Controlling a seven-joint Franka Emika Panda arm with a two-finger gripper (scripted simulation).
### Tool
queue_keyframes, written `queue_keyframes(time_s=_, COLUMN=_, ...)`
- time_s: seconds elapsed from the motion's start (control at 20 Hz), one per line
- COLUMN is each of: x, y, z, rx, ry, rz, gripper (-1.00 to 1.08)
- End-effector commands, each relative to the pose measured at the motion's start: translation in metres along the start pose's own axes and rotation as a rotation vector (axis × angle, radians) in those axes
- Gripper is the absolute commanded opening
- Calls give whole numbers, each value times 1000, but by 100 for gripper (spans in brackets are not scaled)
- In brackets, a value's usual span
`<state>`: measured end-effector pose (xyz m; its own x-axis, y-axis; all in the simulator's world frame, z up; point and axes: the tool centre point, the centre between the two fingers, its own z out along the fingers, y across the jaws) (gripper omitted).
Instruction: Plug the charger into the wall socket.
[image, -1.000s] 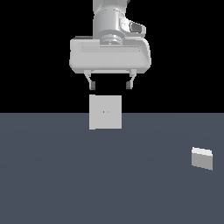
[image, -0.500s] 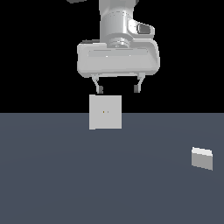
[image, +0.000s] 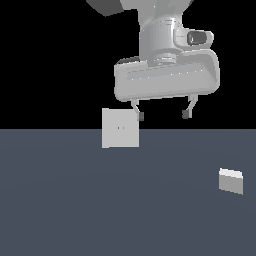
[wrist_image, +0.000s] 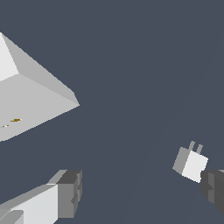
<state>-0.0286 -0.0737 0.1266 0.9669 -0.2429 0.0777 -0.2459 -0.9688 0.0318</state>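
The charger (image: 231, 180) is a small light-grey block with a paler top, lying on the floor at the exterior view's right; the wrist view shows the charger (wrist_image: 190, 162) with two short prongs. The wall socket (image: 120, 128) is an upright light-grey square plate with two tiny dots at its centre, and the wall socket (wrist_image: 26, 105) also fills one side of the wrist view. My gripper (image: 162, 115) hangs open and empty high above the floor, between socket and charger, its nearer fingertip overlapping the socket's upper corner in the exterior view.
A flat dark blue-grey floor (image: 125, 210) stretches across the scene under a black background. Nothing else stands on it.
The gripper has moved toward the exterior view's right, away from above the socket, and has tilted slightly. Socket and charger have stayed in place.
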Motion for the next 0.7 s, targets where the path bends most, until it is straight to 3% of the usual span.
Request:
queue_keyframes(time_s=0.0, x=-3, y=19, z=11, rx=-6, ry=24, rz=71, gripper=100)
queue_keyframes(time_s=0.35, x=-16, y=67, z=38, rx=-22, ry=85, rz=256, gripper=100)
queue_keyframes(time_s=0.65, x=-26, y=93, z=54, rx=-30, ry=120, rz=361, gripper=100)
